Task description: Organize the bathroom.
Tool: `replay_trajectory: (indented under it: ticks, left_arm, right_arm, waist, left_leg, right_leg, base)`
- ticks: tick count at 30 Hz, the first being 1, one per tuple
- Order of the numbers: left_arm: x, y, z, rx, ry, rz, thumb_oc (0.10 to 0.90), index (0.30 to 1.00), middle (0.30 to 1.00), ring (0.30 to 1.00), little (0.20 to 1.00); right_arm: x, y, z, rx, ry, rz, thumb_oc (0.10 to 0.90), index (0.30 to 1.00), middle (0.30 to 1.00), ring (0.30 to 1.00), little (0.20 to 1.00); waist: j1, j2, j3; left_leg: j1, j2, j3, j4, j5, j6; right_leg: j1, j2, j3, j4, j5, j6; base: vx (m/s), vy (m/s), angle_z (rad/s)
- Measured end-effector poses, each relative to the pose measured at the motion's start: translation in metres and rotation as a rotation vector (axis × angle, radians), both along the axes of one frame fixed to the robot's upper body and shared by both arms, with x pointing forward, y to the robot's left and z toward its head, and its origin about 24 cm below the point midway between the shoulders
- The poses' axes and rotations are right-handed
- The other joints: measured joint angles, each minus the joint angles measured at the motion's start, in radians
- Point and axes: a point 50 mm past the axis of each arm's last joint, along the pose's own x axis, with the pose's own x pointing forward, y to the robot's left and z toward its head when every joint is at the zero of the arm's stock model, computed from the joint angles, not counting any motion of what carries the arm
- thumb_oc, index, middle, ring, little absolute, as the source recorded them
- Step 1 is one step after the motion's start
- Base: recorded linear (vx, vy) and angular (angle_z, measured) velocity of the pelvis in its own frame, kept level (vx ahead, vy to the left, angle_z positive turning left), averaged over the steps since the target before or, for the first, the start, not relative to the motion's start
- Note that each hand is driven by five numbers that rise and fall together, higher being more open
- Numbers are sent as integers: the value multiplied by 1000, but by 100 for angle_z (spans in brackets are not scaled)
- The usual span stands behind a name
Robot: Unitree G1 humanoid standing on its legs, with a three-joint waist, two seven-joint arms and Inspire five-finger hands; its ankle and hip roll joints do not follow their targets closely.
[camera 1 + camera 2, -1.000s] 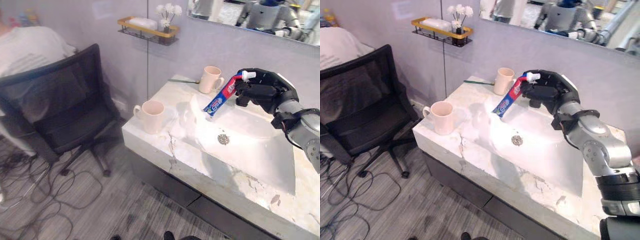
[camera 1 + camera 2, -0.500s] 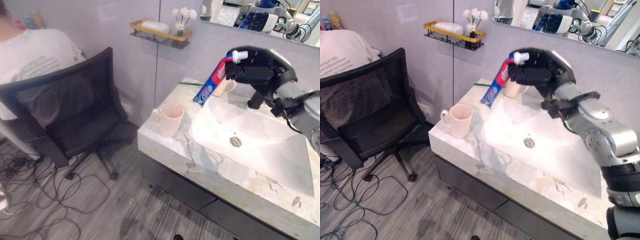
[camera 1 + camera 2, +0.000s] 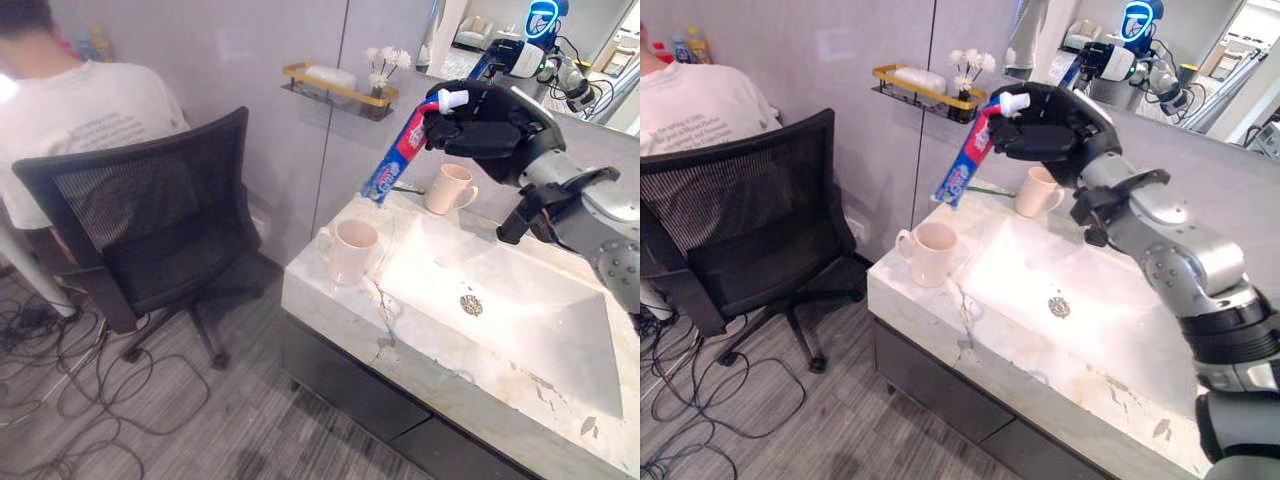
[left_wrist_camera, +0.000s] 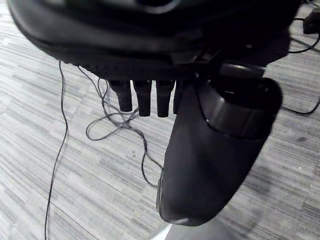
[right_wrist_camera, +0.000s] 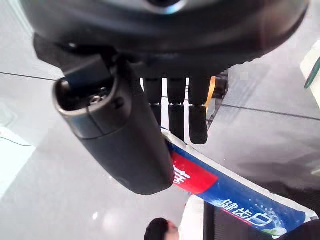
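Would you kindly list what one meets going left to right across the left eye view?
Person → chair → shelf → near mug → toothpaste → far mug → right hand.

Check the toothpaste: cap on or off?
On. The white cap sits on the upper end of the toothpaste, which the right hand holds tilted, cap up, above the counter's left end.
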Motion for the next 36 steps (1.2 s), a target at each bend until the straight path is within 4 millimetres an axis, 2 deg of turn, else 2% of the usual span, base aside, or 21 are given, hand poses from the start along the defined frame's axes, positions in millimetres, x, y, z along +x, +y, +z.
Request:
replay_trajectory:
  ticks: [3,10,17,23,36]
  left_arm:
    - [-1,-1,-1,-3,1,-1,800,900,900,900,900]
    - [-7,-1,-1,-1,21,0,800,900,900,900,900]
    - [-6,-1,-1,11,8,-4,800,900,900,900,900]
    - [-6,1,-1,24,10,-35,800,900,900,900,900]
    - [-1,3,0,26,-17,-46,800,900,900,900,900]
  right_arm:
    - [3,6,-7,6,22,11,400,300,300,300,300]
    - [7,19,-19,37,51,47,400,300,300,300,300]
    - [12,13,-23,43,72,26,400,300,300,300,300]
    - [15,6,-27,23,79,-19,400,300,300,300,300]
    - [17,3,-32,28,99,-29,400,300,300,300,300]
  waist:
    - [14,9,-5]
    - [23,10,-6]
    - [41,7,-1]
    - [40,-5,16]
    - [36,2,50]
  left_leg:
    - [-2,0,-1,0,1,1]
    - [-2,-2,-15,0,2,1]
    - [-4,-3,-25,0,2,0]
    - [-11,-2,-33,0,4,-1]
    - [-17,-4,-34,1,8,-1]
  right_leg:
    - [0,0,-4,0,0,0]
    - [10,0,-17,-5,0,0]
    - [11,1,-21,-5,-1,0]
    - [9,2,-26,-7,-1,0]
    - [3,1,-28,-7,-1,0]
  base:
    - [27,10,5]
    - [31,-7,6]
    - [3,-6,0]
    - [5,-11,2]
    - [3,0,1]
